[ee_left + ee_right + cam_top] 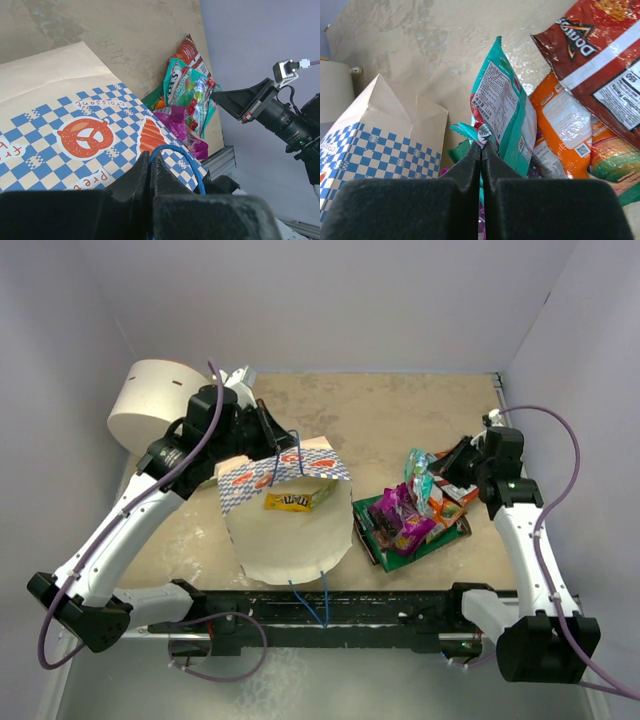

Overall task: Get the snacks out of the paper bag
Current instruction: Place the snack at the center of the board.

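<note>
At right, above the snack pile [405, 525], the right hand [481, 146] pinches a teal packet [502, 107] by one corner, and the crinkly tip could slip. At centre-left the left hand [152, 161] clamps the bag [290, 552]. If the bag sags, the yellow packet [298, 502] inside gets buried.

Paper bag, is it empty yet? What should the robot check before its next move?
1. Left gripper gripping the paper bag by its blue cord: ok.
2. Bag mouth open: ok.
3. Bag emptied: not ok, a yellow packet lies inside.
4. Right gripper free: not ok, shut on the teal packet.
5. Teal packet outside the bag, at the snack pile: ok.
6. More hidden in the bag: cannot tell.
</note>
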Controlling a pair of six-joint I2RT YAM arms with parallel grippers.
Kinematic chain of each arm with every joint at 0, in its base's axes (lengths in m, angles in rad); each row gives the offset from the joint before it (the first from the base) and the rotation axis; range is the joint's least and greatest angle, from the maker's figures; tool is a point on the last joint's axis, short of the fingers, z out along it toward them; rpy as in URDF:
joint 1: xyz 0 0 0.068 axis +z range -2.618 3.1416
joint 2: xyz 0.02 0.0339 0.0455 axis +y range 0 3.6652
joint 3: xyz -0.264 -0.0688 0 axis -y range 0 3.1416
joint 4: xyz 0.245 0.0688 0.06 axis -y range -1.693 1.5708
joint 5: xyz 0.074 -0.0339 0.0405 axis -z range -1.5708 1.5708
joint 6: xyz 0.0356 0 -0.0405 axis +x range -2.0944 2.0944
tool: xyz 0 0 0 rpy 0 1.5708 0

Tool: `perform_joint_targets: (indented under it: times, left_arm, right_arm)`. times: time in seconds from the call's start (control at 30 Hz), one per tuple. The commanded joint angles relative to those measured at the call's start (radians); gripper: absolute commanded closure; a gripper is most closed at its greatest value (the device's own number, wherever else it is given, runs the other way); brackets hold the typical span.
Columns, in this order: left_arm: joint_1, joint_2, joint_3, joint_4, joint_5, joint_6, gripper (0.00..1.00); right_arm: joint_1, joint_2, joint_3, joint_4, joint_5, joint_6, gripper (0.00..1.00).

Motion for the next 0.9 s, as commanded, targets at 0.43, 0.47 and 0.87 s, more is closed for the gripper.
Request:
perform_joint_targets:
  times: [0.43,0.47,0.87]
  left_arm:
    - [0.036,0.009,0.051,0.063,0.068,0.028,1.0]
    - [0.036,0.01,0.051,0.063,0.07,0.028,1.0]
    - [0.038,-0.019,0.035,0.063,0.062,0.027,1.0]
  right_arm:
    - [-0.063,0.013,-0.138,-0.165,0.233,-0.047,1.0]
    - [-0.063,0.032,-0.136,-0.18,0.245,-0.046,1.0]
    - [-0.063,0.033,-0.099,-0.295,0.407,0.033,0.81]
